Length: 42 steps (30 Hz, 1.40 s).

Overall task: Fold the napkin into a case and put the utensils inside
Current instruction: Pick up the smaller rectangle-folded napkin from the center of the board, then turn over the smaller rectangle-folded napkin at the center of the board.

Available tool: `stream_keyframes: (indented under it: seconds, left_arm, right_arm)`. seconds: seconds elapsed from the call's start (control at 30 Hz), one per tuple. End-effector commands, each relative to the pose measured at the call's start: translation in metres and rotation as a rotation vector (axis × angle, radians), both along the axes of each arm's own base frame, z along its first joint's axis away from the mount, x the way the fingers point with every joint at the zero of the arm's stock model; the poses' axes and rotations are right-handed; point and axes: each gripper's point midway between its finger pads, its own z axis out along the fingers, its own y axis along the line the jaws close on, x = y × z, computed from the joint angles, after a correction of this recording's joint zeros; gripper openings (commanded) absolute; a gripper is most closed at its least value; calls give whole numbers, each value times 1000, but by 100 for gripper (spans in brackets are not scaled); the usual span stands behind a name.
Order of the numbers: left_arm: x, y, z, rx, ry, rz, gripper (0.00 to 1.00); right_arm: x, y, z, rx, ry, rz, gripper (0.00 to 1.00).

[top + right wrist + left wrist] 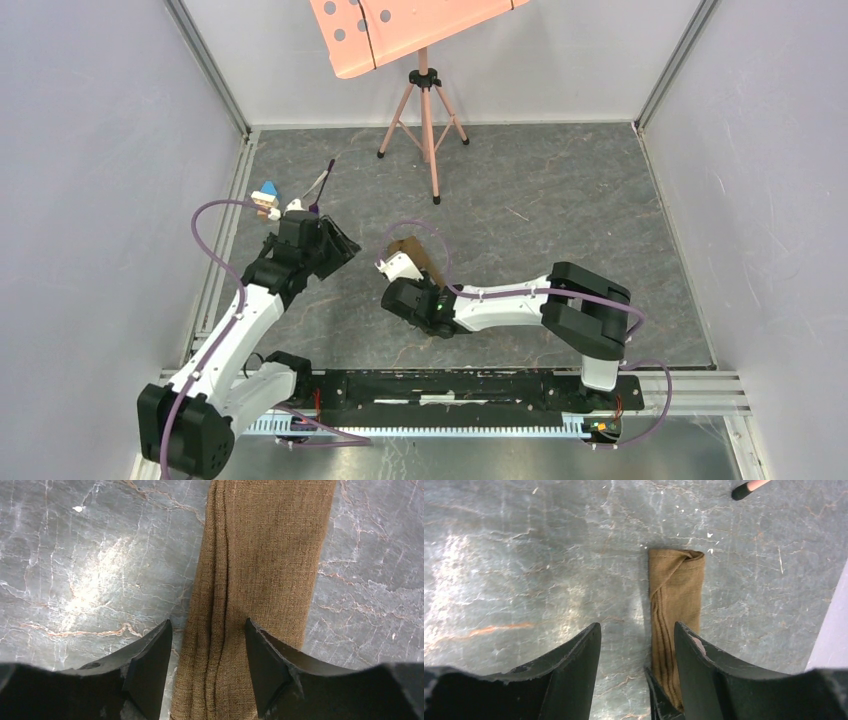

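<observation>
Right pincer [207, 625] hangs with its fingers spread, straddling the near end of the case [260, 555], and pinches nothing. The cloth lies flat on the grey table [75, 555] under it, and one finger's edge sits over the case's long side. Left pincer [638, 626] is spread too, with bare table in its gap and the case just to one side of it, running under one finger.

The case is a narrow olive-brown strip of several loose layers, and its far end is tucked over on a slant. Nothing pins those layers now. They may well relax and fan apart, and then there is no clean pocket mouth to find.

A fingertip this low over the case could also snag an edge as the arm lifts away, dragging the strip askew or peeling the top layer back.

The spoon [322, 185] lies well apart from the case, beyond the left pincer, near a small toy block [265, 195]. I cannot make out the fork in any view. The spoon's handle is thin and flat to the table, so a pinch may slip off or flick it. A utensil pushed in with the case unheld would likely shove the whole case along rather than slide inside.
</observation>
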Motion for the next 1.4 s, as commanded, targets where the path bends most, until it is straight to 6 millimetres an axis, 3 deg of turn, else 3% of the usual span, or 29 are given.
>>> stream_keyframes:
  seconds: [0.0, 0.17, 0.33, 0.37, 0.57, 0.8, 0.93, 1.03, 1.17, 1.27, 1.37]
  left_arm:
    - [-16, 17, -2, 60, -3, 32, 63]
    - [-22, 27, 2, 106, -20, 42, 63]
    - [-25, 31, 5, 122, -28, 40, 63]
    - [-26, 31, 5, 123, -29, 38, 63]
    - [-28, 32, 10, 134, -26, 32, 62]
    - [-28, 33, 22, 124, -52, 43, 61]
    - [-28, 32, 30, 120, -62, 42, 61]
    - [-27, 29, 35, 115, -68, 15, 60]
    - [-25, 9, 41, 86, -117, -120, 61]
    - [-25, -18, 47, 21, -173, -291, 62]
    - [-26, -40, 45, -60, -178, -391, 63]
  right_arm:
    - [10, -16, -3, -66, -64, -104, 57]
    - [16, -26, -9, -107, -102, -129, 39]
    - [17, -5, 10, -38, -113, -49, 2]
    - [16, 1, 17, -15, -103, -30, 0]
    - [-19, 55, 61, 320, 126, 167, 0]
    - [-63, 85, 95, 773, 483, 290, 0]
    - [-75, 73, 92, 983, 648, 294, 0]
    - [-66, 58, 80, 1036, 666, 275, 0]
    - [-56, 34, 64, 1088, 695, 247, 1]
    - [-46, 15, 48, 1068, 687, 227, 6]
    - [-33, -3, 27, 976, 668, 251, 23]
